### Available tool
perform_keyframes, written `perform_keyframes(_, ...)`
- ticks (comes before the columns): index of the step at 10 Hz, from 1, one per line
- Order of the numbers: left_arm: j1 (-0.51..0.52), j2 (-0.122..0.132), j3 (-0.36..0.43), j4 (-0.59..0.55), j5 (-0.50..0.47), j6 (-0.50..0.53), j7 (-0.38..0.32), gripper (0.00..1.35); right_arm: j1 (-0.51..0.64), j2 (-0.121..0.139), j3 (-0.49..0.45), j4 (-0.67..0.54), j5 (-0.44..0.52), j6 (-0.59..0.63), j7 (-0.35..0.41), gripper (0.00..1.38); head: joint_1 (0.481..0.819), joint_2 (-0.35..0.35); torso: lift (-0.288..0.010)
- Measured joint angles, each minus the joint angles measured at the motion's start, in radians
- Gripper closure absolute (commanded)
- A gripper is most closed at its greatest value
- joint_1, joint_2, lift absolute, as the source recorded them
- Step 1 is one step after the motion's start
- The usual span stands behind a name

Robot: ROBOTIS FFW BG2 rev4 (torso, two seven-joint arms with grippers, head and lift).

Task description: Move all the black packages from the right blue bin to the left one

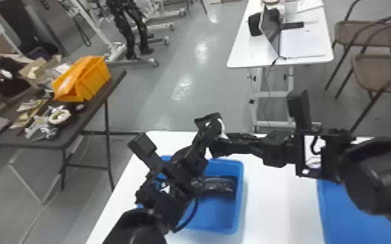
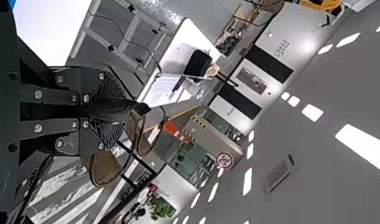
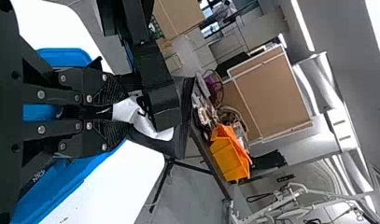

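Observation:
Above the far edge of the left blue bin (image 1: 212, 214), a black package (image 1: 208, 119) with a white patch is held between both grippers. My left gripper (image 1: 204, 133) is shut on it, as is my right gripper (image 1: 220, 144), which reaches across from the right. In the left wrist view, the left gripper (image 2: 114, 110) pinches dark material. The right wrist view has the right gripper (image 3: 110, 112) closed on the package's white part (image 3: 143, 120), the left gripper's black body close beyond. Another black package (image 1: 220, 186) lies in the left bin. The right blue bin (image 1: 344, 220) is partly under my right arm.
Both bins stand on a white table (image 1: 277, 201). A dark side table (image 1: 87, 120) at the left bears an orange bin (image 1: 95, 79) and loose items. Behind are another white table (image 1: 246, 53) with a laptop, and chairs (image 1: 380, 69) at the right.

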Motion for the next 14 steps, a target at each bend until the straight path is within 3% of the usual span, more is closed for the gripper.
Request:
perform_keyframes(1,0.002,0.002,-0.002,0.000,-0.003,-0.018,0.000,1.22,-0.003,0.010,-0.012,0.026,0.001,-0.025,0.000,0.23,0.695,0.348,-0.039)
perform_keyframes(2,0.008,0.004,0.001,0.000,-0.010,-0.040,0.002,1.22,0.003,0.019,-0.038,0.042,0.007,-0.045,0.000,0.03,0.695,0.347,-0.039)
perform_keyframes(4,0.032,0.003,0.023,-0.004,-0.103,-0.114,0.015,1.22,0.075,0.026,-0.162,-0.004,0.094,-0.073,-0.021,0.18,0.695,0.330,-0.039)
perform_keyframes(6,0.078,-0.018,0.036,-0.007,-0.383,-0.268,0.047,1.22,0.242,0.050,-0.386,-0.151,0.197,-0.101,-0.092,0.20,0.695,0.281,-0.039)
perform_keyframes(8,0.147,-0.043,0.049,-0.015,-0.604,-0.288,0.089,1.22,0.378,0.079,-0.547,-0.256,0.240,-0.116,-0.110,0.20,0.695,0.236,-0.039)
perform_keyframes(9,0.186,-0.044,0.054,-0.016,-0.698,-0.289,0.105,1.06,0.436,0.086,-0.599,-0.299,0.250,-0.117,-0.128,0.20,0.695,0.217,-0.039)
perform_keyframes(11,0.214,-0.045,0.058,-0.007,-0.798,-0.272,0.110,0.19,0.528,0.088,-0.658,-0.367,0.261,-0.118,-0.166,0.21,0.695,0.185,-0.039)
perform_keyframes(12,0.213,-0.045,0.055,0.008,-0.793,-0.275,0.109,0.06,0.554,0.088,-0.674,-0.385,0.263,-0.119,-0.171,0.21,0.695,0.172,-0.039)
perform_keyframes(14,0.200,-0.041,0.033,0.029,-0.704,-0.289,0.106,0.15,0.580,0.088,-0.689,-0.409,0.275,-0.122,-0.171,0.21,0.695,0.151,-0.039)
